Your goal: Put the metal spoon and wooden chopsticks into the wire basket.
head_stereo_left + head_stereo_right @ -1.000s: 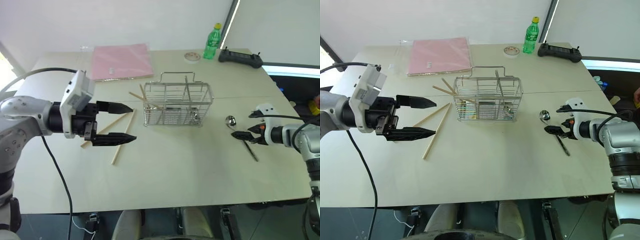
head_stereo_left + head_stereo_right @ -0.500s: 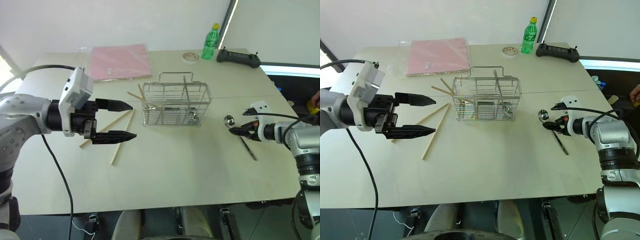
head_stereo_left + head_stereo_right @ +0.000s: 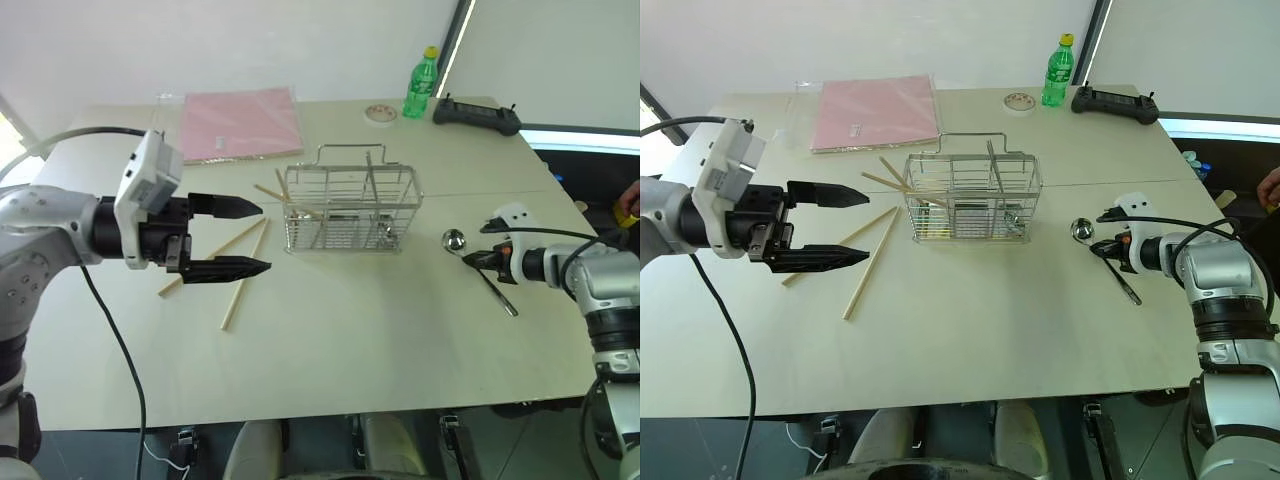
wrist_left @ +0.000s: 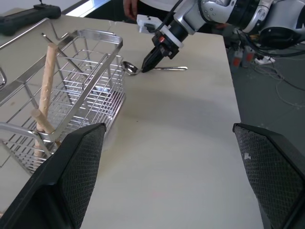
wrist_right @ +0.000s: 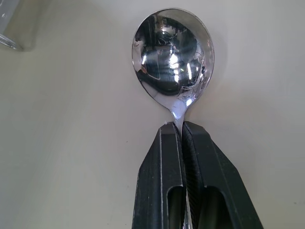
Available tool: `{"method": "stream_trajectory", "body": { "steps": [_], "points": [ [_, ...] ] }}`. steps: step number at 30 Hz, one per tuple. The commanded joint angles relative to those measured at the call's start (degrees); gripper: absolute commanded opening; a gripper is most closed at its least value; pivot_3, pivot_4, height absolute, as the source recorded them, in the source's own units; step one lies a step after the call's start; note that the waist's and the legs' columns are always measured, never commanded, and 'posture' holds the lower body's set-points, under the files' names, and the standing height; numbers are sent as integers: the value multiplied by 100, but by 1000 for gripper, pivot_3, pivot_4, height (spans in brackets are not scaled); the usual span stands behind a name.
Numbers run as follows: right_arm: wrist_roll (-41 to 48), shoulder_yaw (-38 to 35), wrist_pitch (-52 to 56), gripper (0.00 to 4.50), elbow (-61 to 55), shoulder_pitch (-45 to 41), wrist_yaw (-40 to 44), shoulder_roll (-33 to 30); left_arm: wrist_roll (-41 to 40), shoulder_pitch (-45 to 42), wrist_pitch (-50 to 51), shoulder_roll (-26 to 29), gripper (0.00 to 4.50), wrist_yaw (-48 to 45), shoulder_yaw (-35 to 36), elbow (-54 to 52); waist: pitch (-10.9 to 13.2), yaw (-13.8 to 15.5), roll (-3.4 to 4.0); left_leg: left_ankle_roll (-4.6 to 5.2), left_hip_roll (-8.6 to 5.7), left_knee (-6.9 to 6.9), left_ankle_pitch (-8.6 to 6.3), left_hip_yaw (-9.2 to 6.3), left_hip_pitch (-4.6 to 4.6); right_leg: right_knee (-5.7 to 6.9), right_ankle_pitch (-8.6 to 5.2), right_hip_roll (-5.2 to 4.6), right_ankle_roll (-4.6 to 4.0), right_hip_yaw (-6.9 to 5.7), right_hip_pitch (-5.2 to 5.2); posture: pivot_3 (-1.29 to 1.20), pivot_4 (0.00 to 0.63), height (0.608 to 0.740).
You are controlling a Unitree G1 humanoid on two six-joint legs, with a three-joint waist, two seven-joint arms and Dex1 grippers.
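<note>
the right gripper (image 5: 182, 131) is clamped on the spoon (image 5: 172, 50), its 2 fingers (image 5: 159, 171) pressed together on the thin neck just behind the bowl, as the right wrist view shows close up. the bowl faces up and looks to lie on the table (image 3: 380, 330), with the handle running back under the fingers, to the right of the basket (image 3: 350, 208) and apart from it. the grip sits on a narrow, slick piece of metal, so the lift is best done slowly and straight up; a quick jerk could let the spoon pivot or slide between the pads. since the hold is near the bowl, the long handle will likely hang as the heavier end, and that could serve well: tip the wrist so the handle points down, carry it over the basket's rim, clear of the arched wire on top, and lower the handle into 1 compartment before letting go. releasing too high risks a bounce off the wires. the left gripper (image 3: 235, 238) hovers with its fingers wide apart and nothing between them, above the 2 chopsticks (image 3: 243, 262) that lie loose on the table left of the basket; 2 more sticks already lean in the basket's left end. it is well away from the spoon's path and, in my view, need not move until the spoon is dropped. a pink sheet (image 3: 242, 122), a green bottle (image 3: 421, 83) and a black controller (image 3: 477, 114) sit along the far edge, out of the way.
</note>
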Motion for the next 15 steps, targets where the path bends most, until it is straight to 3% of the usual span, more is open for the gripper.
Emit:
{"method": "stream_trajectory", "body": {
  "steps": [1,10,15],
  "points": [
    [-48,-171,-558,66,-1044,348,-75,-19,62,-193,-184,4,4500,-46,38,52,0,6,1,0,0,-2,0,0,0,0,0,0,0,0,-1,0,150,721],
    [1680,-1833,208,66,-3951,768,-373,489,278,-472,-401,-117,4500,-90,-97,384,10,42,13,0,1,0,0,-6,-4,3,0,1,2,0,-3,0,150,721],
    [2751,-2390,664,66,-4396,104,-677,569,448,-663,-509,-207,4500,-148,-215,614,10,9,13,0,0,4,0,-4,-7,-2,0,0,1,0,-1,0,150,721]
  ]
}}
